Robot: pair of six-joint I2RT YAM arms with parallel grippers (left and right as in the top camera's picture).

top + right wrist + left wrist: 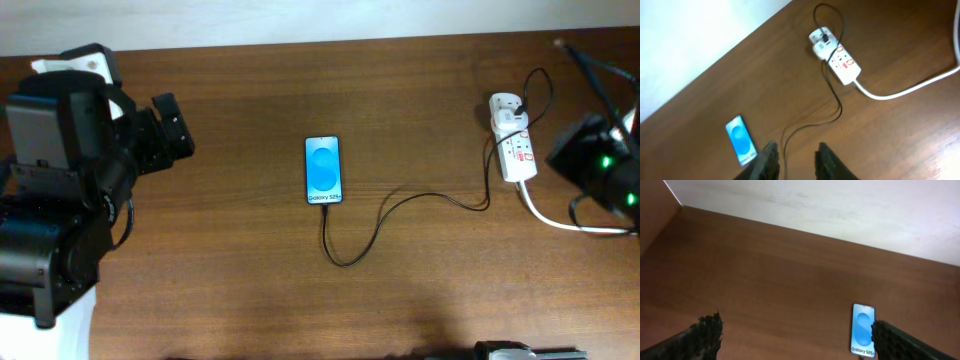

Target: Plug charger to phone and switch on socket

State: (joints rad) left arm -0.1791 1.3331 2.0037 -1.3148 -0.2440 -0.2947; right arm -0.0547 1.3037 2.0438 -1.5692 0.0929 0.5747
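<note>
Left fingers (707, 332) spread, empty, by left edge of brown tabletop (230, 280). Slim blue-screened smartphone (323, 170) midway between side edges; thin black charger cable (430, 195) seemingly plugged into it. White power strip (518, 150) near right edge: switch state unreadable, likely remaining. Right fingers (769, 160) parted, empty.

Socket (513, 140): your views show its red-marked switches too small to read their position. Charger (345, 263): tip at the phone (322, 170) too small to judge as seated. White cord (882, 96): cut off at the right wrist view's edge.
</note>
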